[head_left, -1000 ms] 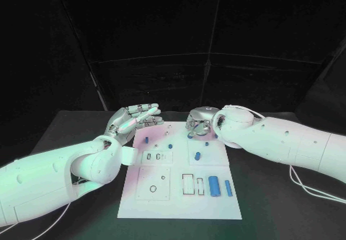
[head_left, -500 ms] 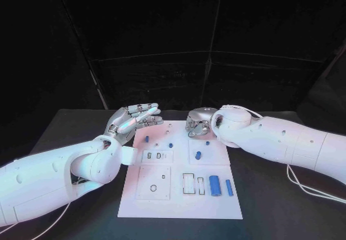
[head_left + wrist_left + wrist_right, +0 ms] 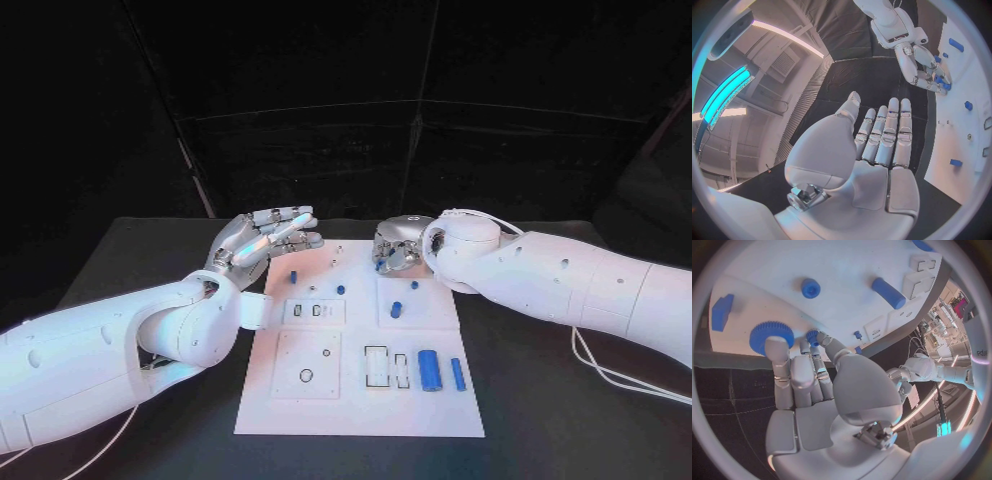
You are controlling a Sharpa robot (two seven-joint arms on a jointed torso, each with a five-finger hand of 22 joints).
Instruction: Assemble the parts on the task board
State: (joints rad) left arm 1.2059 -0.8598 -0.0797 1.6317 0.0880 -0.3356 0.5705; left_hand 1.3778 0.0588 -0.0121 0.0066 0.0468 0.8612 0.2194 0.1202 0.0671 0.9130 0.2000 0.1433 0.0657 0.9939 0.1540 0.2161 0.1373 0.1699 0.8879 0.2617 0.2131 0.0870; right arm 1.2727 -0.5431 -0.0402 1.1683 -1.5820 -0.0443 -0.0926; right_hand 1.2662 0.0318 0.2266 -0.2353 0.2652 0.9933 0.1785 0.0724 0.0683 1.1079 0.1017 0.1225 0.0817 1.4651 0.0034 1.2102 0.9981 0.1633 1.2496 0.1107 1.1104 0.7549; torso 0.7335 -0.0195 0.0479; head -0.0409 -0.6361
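Observation:
The white task board (image 3: 361,415) lies mid-table with several blue parts on it. My right hand (image 3: 397,245) reaches down onto the board's far end. Its fingertips (image 3: 777,346) touch a blue gear (image 3: 770,331) that lies on the board (image 3: 786,265), next to a small blue knob (image 3: 812,335). Whether the gear is gripped is not clear. My left hand (image 3: 268,236) hovers over the board's far left corner with its fingers straight and apart, holding nothing. The left wrist view shows that flat palm (image 3: 879,145) and the right hand (image 3: 920,65) across the board (image 3: 967,130).
Loose on the board are a thick blue cylinder (image 3: 428,370) and a thin blue pin (image 3: 457,374) near the right edge, and small blue pegs (image 3: 293,277) (image 3: 395,309) further back. Rectangular slots (image 3: 376,368) and an oval hole (image 3: 306,377) lie in the board's near half.
My right hand has sunk slightly onto the blue gear, covering more of it. The left hand has stayed put.

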